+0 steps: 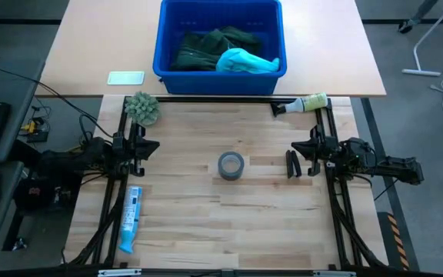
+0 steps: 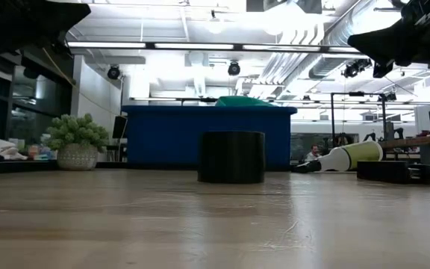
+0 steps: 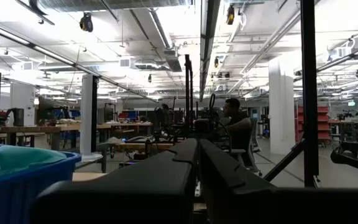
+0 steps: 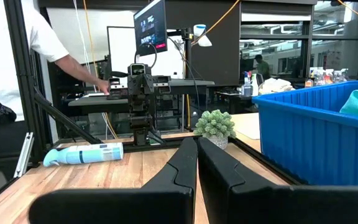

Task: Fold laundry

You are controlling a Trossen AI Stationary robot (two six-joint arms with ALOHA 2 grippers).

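Turquoise shirt (image 1: 246, 61) and dark green garments (image 1: 210, 48) lie heaped in the blue bin (image 1: 220, 71); we judge folding not begun, everything left. Left gripper (image 1: 146, 146) and right gripper (image 1: 292, 163) rest closed, empty, at the table sides.

The laundry sits unfolded inside a blue plastic bin (image 1: 160, 46) at the table's far edge. A dark green garment (image 1: 206, 48) lies crumpled, filling the bin's left and middle. A bright turquoise shirt-like piece (image 1: 246, 61) is bunched in the bin's near right corner, lying against the green cloth and partly over it.
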